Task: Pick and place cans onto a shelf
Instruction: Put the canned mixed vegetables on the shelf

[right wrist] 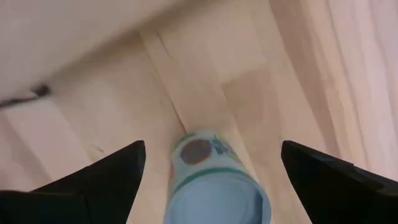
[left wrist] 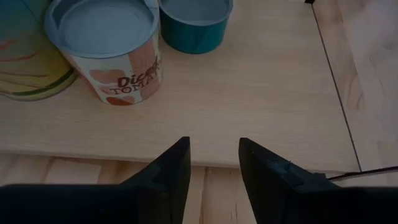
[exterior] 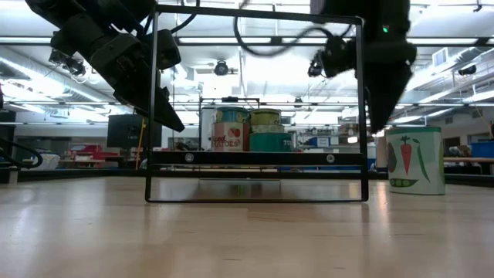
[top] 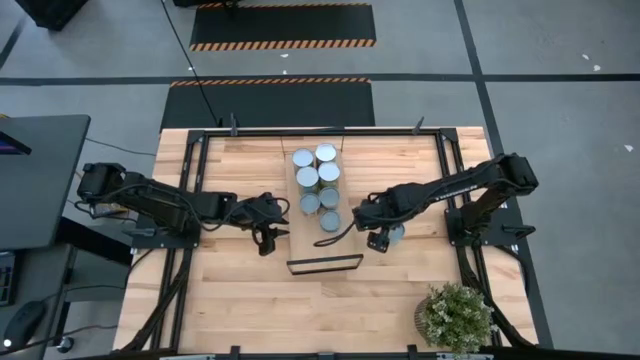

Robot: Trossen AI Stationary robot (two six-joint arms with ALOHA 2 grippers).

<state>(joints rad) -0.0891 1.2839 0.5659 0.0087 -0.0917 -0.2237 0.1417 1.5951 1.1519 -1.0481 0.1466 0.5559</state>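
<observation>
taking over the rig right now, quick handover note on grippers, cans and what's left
Right gripper: open, above the one can standing on the tabletop, right of the shelf, fingers either side of it, not gripping.
Left gripper: open, empty, at the shelf's left edge.
Done: about seven cans stand clustered on the shelf's far half, among them a tomato can.
Left: grasp the loose can and place it on the bare near part of the shelf.
</observation>
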